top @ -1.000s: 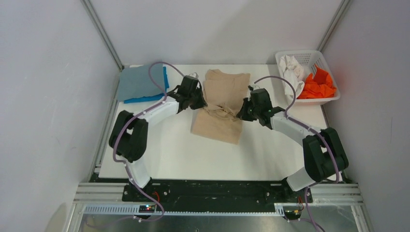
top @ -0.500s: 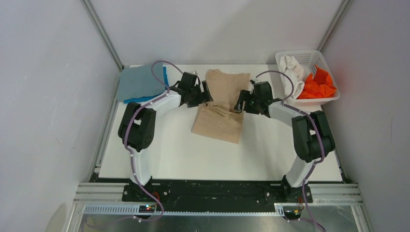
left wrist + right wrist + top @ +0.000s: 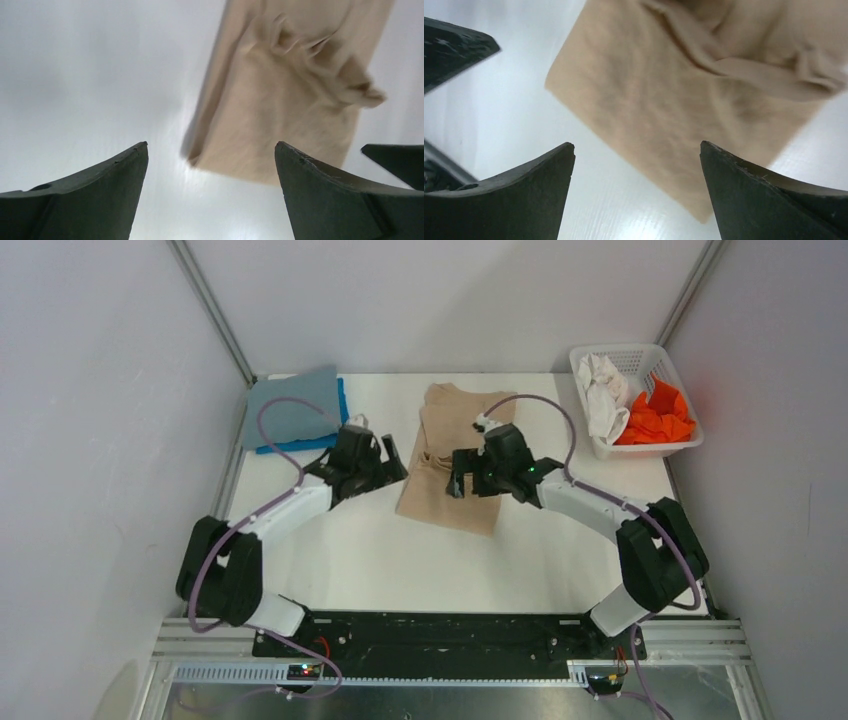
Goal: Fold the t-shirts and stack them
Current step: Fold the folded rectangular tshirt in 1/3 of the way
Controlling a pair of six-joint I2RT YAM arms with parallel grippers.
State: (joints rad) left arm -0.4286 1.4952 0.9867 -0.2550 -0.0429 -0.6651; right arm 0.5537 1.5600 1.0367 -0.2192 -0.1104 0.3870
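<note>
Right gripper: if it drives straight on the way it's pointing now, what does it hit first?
Most likely the tan t-shirt: the open right gripper points down onto it, with nothing in between. How far off the cloth is remains unclear.

Jaws of right gripper (image 3: pixel 636 145) spread wide, nothing between the fingers (image 3: pixel 524 200). Looking down on tan t-shirt (image 3: pixel 674 100), folded, lying at an angle on white table (image 3: pixel 514 100). Near corner of cloth just beside the right-hand finger. Bunched ridge across upper right of the fabric. Dark wedge (image 3: pixel 454 45) at top left, probably the other gripper; too blurred to confirm.
</note>
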